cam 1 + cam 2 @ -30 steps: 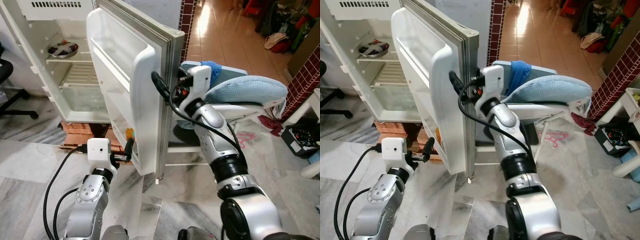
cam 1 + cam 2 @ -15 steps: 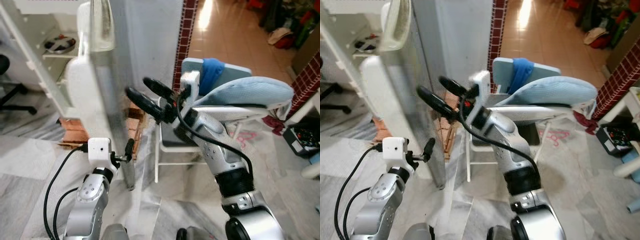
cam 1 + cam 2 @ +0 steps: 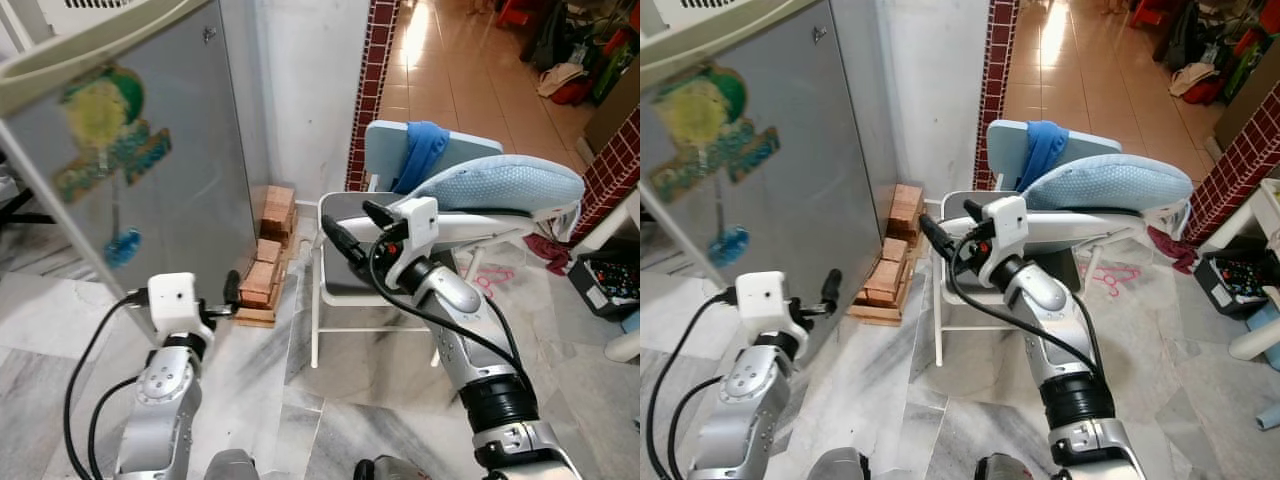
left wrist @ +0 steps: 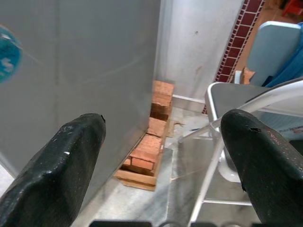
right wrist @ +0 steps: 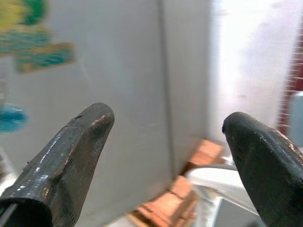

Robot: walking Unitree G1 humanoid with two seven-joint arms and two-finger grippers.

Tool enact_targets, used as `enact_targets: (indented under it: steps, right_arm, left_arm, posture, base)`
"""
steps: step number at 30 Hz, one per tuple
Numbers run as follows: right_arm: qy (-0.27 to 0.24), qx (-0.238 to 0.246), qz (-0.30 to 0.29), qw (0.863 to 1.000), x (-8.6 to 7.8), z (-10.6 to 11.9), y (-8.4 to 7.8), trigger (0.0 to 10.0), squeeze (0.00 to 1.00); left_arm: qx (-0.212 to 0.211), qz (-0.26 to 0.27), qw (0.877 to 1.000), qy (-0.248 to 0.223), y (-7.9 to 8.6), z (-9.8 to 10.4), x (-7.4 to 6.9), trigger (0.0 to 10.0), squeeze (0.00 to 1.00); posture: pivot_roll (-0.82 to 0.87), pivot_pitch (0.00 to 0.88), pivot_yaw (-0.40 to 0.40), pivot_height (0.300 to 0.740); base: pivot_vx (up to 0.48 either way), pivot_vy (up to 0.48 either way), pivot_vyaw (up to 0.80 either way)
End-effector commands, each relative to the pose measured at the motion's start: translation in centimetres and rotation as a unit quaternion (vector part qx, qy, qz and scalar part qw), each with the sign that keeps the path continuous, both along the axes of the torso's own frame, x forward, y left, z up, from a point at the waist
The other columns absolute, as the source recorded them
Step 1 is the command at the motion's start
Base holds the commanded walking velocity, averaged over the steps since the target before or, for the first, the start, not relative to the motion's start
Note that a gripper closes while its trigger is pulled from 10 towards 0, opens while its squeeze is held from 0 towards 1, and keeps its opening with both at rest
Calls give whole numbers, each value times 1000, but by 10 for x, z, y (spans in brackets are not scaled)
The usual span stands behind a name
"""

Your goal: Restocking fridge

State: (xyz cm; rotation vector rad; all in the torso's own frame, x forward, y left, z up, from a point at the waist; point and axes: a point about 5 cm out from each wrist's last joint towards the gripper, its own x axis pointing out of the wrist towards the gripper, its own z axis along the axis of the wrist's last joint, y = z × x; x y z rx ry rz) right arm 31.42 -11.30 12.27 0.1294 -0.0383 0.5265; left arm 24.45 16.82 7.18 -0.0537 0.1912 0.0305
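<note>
Ahead, we face a grey fridge with its door swung nearly shut, stickers on it. Bricks and a folding chair with a blue cushion stand beside it on marble floor. Our left gripper and right gripper gape empty.

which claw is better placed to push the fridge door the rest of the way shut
Probably the left. The left claw hangs open right beside the grey fridge door, low down. The right claw, also open, is held over the folding chair, apart from the door.
</note>
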Motion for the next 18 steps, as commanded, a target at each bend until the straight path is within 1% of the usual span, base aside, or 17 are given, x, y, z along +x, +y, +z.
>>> enact_targets:
  steps: [1, 2, 3, 4, 5, 7, 11, 12, 16, 18]
  right_arm:
    - [-8, -11, -67, 998, -4, -2, -14, 10000, 0]
    - [-8, -11, -67, 998, -4, -2, -14, 10000, 0]
    - [-8, -14, -86, 996, -6, -3, -17, 10000, 0]
    - [-10, -22, -107, 994, -8, -5, -21, 10000, 0]
    - [-10, -22, -107, 994, -8, -5, -21, 10000, 0]
    - [-5, -30, -142, 989, -12, -12, -27, 10000, 0]
    - [12, -35, -153, 987, -15, -20, -30, 10000, 0]
    - [14, -39, -156, 987, -16, -23, -29, 10000, 0]
    - [7, -44, -160, 986, -15, -21, -26, 10000, 0]
    - [4, -44, -165, 985, -12, -19, -25, 10000, 0]
  left_arm:
    - [31, 5, 999, -14, 4, 3, 2, 10000, 0]
    - [31, 5, 999, -14, 4, 3, 2, 10000, 0]
    - [40, 5, 999, -19, 5, 4, 2, 10000, 0]
    - [44, 6, 999, -22, 6, 5, 2, 10000, 0]
    - [44, 6, 999, -22, 6, 5, 2, 10000, 0]
    - [50, 3, 998, -23, 5, 4, 3, 10000, 0]
    - [52, 2, 998, -20, 4, 2, 4, 10000, 0]
    - [50, 1, 999, -20, 3, 2, 4, 10000, 0]
    - [50, -1, 998, -26, 2, 3, 6, 10000, 0]
    - [49, -2, 998, -33, 0, 5, 8, 10000, 0]
  posture:
    - [111, 57, -7, 740]
    - [111, 57, -7, 740]
    - [111, 57, -7, 740]
    - [111, 58, -8, 740]
    - [111, 58, -8, 740]
    - [114, 62, -13, 740]
    - [114, 64, -13, 740]
    - [111, 67, -12, 740]
    - [111, 66, -12, 740]
    - [114, 65, -12, 740]
  base:
    - [0, 0, 0]
    - [0, 0, 0]
    - [0, 0, 0]
    - [0, 480, 0]
    - [0, 480, 0]
    - [0, 480, 0]
    - [0, 480, 0]
    - [0, 480, -800]
    - [0, 480, -800]
    - [0, 480, -800]
